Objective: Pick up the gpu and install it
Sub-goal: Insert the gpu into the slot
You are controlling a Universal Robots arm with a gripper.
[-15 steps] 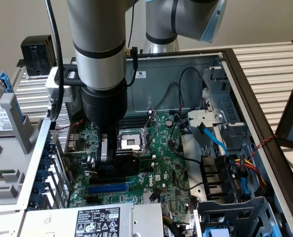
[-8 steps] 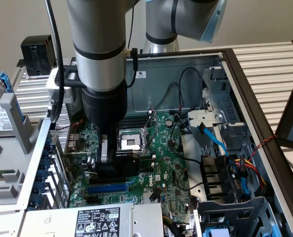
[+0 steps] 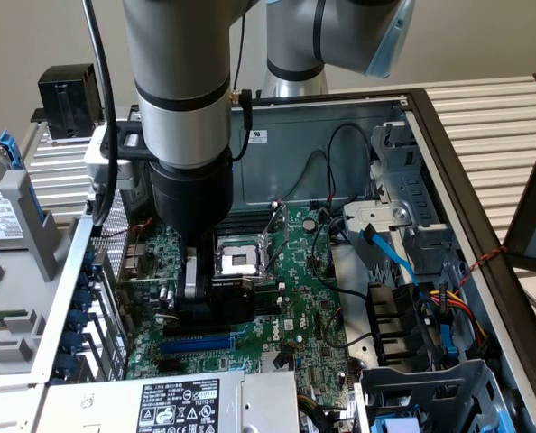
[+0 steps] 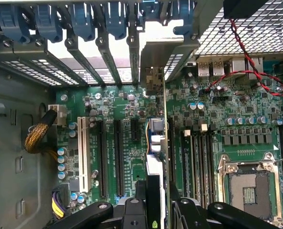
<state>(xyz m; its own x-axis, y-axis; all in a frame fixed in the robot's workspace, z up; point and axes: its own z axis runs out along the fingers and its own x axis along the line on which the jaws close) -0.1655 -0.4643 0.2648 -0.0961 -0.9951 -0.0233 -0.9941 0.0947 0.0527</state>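
The tool (image 4: 153, 202) is clamped on the gpu (image 4: 154, 143), which stands edge-on between its fingers, low over the motherboard (image 4: 213, 102) directly beneath. This looks like the install step. Seating calls for the card's edge lined up with 1 slot (image 4: 117, 157) and pressed straight down.

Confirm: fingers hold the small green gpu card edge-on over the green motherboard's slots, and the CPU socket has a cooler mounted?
No cooler: the silver-framed square CPU socket is bare, as the wrist view shows. The rest stands: the fingers hold the small green gpu card edge-on over the large green motherboard's black slots.
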